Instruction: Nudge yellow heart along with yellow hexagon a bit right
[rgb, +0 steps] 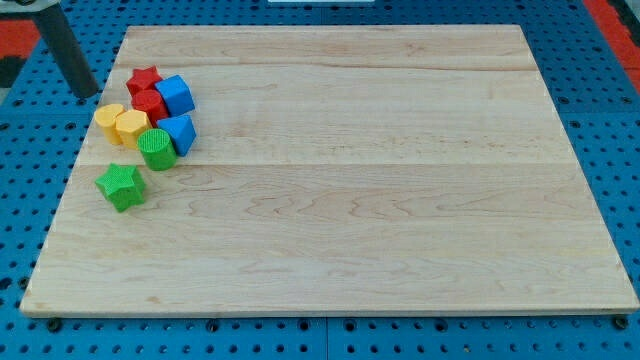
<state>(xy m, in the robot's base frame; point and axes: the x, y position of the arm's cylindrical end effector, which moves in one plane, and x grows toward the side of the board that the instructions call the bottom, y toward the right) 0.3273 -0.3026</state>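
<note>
The yellow heart (108, 122) and the yellow hexagon (132, 127) sit side by side, touching, near the left edge of the wooden board (350, 190), heart on the left. They are part of a tight cluster of blocks. My tip (88, 96) is up and left of the heart, just off the board's left edge, apart from every block. The rod slants up toward the view's top left.
A red star (144, 79), a red block (150, 103) and a blue cube (175, 94) lie above the yellow pair. A blue block (179, 132) and a green cylinder (155, 149) touch the hexagon's right side. A green star (121, 186) lies below, apart.
</note>
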